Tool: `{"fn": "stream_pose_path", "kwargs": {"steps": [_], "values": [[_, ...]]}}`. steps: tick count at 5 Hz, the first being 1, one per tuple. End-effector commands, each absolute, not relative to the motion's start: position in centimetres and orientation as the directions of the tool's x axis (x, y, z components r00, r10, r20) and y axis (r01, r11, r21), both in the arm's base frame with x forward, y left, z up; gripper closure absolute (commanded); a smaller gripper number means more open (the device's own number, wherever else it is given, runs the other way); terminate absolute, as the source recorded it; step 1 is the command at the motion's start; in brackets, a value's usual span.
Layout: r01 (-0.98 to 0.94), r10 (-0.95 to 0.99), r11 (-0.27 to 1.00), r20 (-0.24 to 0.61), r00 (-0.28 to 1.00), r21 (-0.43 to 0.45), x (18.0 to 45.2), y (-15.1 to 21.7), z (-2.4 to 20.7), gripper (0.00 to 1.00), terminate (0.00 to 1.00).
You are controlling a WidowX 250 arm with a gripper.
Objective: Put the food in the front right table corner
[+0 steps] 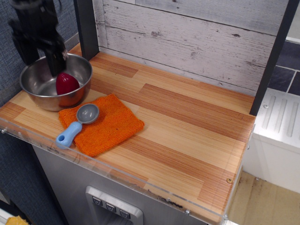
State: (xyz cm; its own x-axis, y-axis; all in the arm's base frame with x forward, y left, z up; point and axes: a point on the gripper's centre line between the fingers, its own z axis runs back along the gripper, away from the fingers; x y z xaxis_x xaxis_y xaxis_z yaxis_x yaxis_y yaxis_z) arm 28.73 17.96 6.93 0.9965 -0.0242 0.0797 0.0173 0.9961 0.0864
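The food (66,83) is a small glossy dark red, strawberry-like piece lying inside a steel bowl (33,89) at the back left of the table. My black gripper (42,60) hangs over the bowl's far left rim, just above and left of the food, with its fingers apart and nothing between them. It is slightly blurred. The front right table corner (220,190) is striped wood with a clear acrylic rim and a small screw (229,180), far from the gripper.
An orange cloth (108,126) lies in front of the bowl, with a grey scoop with a blue handle (77,123) on it. A dark post (86,26) stands behind the bowl and another at the back right (272,56). A white plank wall (187,33) backs the table.
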Motion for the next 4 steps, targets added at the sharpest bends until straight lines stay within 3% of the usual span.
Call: {"fn": "stream_pose_path", "kwargs": {"steps": [1, 3, 4], "values": [[0.027, -0.036, 0.992, 0.068, 0.997, 0.120, 30.8, 17.2, 5.4, 0.00, 0.00], [0.010, -0.012, 0.994, 0.018, 1.000, 0.111, 30.9, 17.7, 2.9, 0.00, 0.00], [0.008, -0.012, 0.994, 0.034, 0.999, 0.105, 30.7, 17.9, 4.2, 1.00, 0.00]]}}
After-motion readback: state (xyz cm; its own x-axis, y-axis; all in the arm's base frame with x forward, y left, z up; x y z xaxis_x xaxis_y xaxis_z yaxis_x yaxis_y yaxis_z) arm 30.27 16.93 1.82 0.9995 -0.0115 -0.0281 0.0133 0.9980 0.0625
